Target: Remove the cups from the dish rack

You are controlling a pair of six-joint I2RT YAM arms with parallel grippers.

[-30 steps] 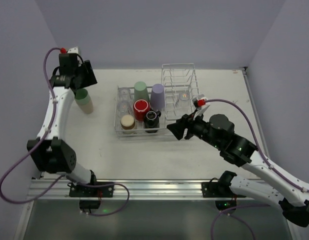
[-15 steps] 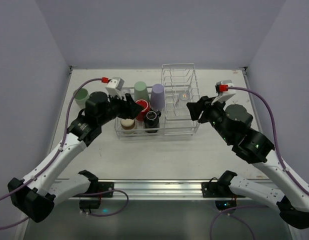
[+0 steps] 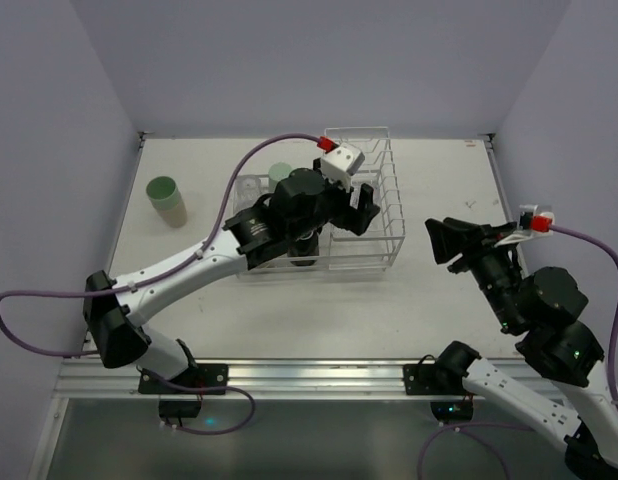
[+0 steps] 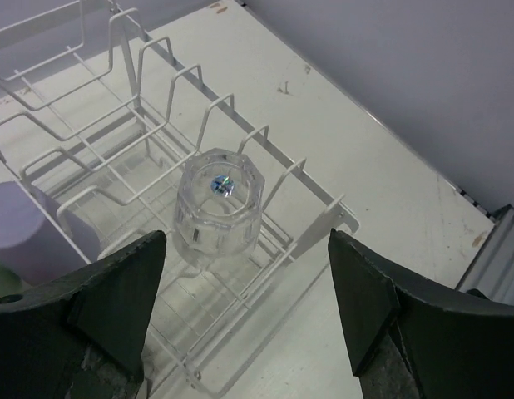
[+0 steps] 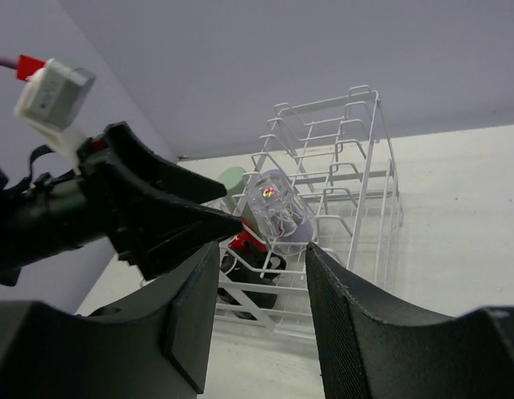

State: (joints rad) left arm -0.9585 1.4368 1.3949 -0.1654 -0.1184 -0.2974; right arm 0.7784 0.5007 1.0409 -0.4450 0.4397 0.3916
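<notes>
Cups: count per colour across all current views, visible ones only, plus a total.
Pale green cups: 2 (one on the table, one in the dish rack)
Lavender cup: 1
Clear glasses: 2
Red mug: 1
Black mug: 1
Total: 7 visible. The left arm hides part of the basket, so there may be more.

A clear faceted glass (image 4: 217,208) is lodged among the upright dividers of the white wire dish rack (image 3: 379,215) (base seemingly upward). A pale green cup (image 3: 165,200) is stood on the bench (image 3: 439,170), well apart at the rack's nine o'clock.
</notes>
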